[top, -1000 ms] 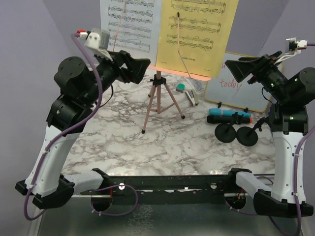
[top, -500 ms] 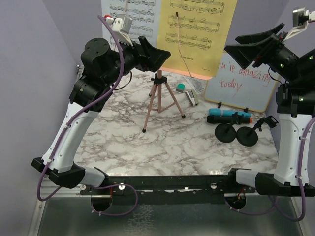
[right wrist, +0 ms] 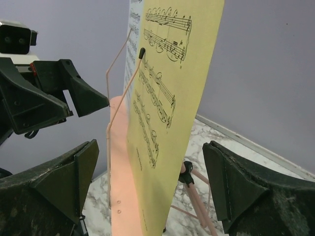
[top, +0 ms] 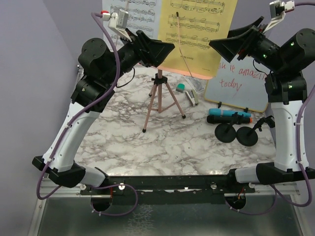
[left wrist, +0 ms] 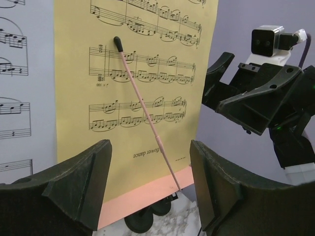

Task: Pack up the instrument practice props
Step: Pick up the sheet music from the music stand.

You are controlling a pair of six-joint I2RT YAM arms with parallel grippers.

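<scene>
The left claw point(top: 160, 51) and right claw point(top: 234, 44) are open and empty beside the yellow page point(top: 197, 34) on the far pink rack point(top: 192, 73). It looks thin and bendy; pinch its edge softly

A white marble table top with grey swirls point(top: 162, 142) fills the middle. Plain purple walls point(top: 29, 59) stand on the left, right and far sides.

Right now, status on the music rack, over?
Open, empty: left gripper, right gripper, either side of yellow sheet. Sheet on rack, wire arm across it. Nothing in the way.
</scene>
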